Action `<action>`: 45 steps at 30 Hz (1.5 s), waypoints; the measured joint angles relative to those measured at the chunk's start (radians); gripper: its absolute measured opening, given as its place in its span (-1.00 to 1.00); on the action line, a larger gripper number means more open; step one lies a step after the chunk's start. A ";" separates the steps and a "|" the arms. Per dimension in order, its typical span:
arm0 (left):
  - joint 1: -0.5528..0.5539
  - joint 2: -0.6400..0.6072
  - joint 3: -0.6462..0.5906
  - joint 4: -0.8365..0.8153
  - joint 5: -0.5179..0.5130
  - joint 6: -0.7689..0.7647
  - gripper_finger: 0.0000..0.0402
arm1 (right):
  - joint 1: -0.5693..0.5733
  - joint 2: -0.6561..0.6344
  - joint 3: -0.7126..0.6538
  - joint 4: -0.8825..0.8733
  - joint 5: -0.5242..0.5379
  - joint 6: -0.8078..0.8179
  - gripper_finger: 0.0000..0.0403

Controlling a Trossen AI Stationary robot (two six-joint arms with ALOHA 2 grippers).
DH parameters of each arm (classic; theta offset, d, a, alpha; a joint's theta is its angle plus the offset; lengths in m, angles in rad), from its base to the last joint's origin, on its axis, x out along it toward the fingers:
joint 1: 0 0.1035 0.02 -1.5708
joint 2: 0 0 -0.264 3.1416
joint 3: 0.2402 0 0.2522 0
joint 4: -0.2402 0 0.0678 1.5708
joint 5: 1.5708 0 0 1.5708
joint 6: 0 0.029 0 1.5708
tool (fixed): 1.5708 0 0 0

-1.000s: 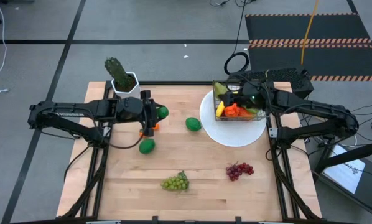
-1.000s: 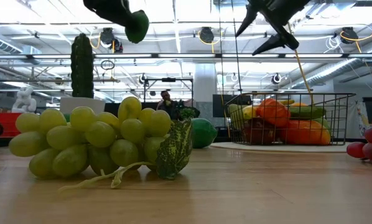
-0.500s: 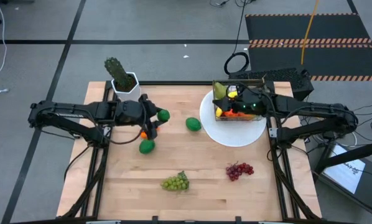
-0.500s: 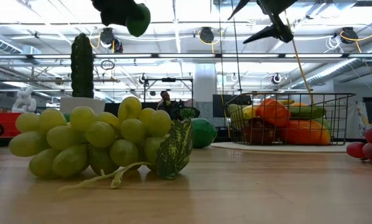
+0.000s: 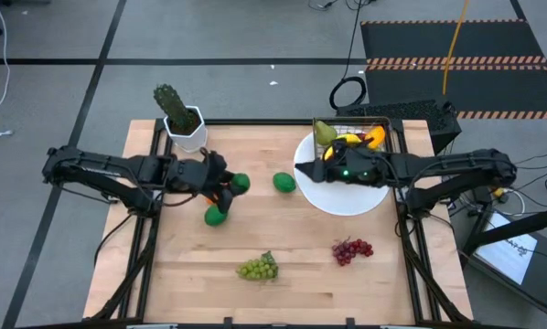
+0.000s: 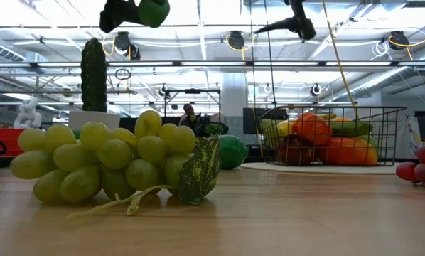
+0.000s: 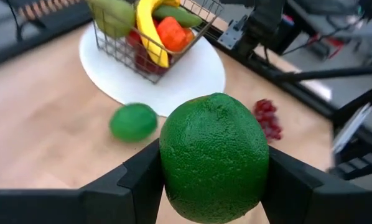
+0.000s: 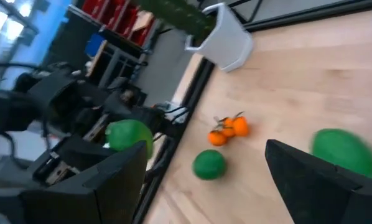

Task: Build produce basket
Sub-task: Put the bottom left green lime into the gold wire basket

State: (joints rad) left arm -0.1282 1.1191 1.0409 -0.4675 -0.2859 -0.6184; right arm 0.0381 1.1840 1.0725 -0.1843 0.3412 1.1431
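the left gripper [image 7: 214, 180] is clamped on a green lime [image 7: 214, 155] at nine o'clock; the right gripper [image 5: 321, 171] hangs with jaws apart over the plate's [image 5: 347, 199] edge; the basket [image 5: 383, 137] of produce [image 5: 347, 139] sits at one o'clock.

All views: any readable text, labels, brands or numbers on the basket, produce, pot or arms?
None readable in any view.
Basket, lime in the left gripper, cactus pot: no markings.
Right gripper: plain dark fingers.
Room signage in the low view: too small to read.
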 joint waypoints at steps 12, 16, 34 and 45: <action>-0.039 0.000 0.000 0.001 0.027 -0.405 0.08 | 0.095 0.106 0.000 0.178 0.000 -0.002 0.58; -0.041 0.000 0.000 0.015 0.053 -0.462 0.08 | 0.121 0.112 0.000 0.198 -0.001 -0.033 0.58; -0.051 0.000 0.000 0.222 0.075 -0.300 0.08 | 0.201 0.111 0.000 0.346 -0.048 -0.434 0.58; -0.049 0.000 0.000 0.591 -0.021 -0.295 0.08 | 0.257 0.111 0.000 0.687 0.163 -1.092 0.58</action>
State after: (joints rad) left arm -0.1771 1.1191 1.0405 0.1232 -0.3065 -0.9131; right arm 0.2951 1.2945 1.0725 0.5027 0.5038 0.0507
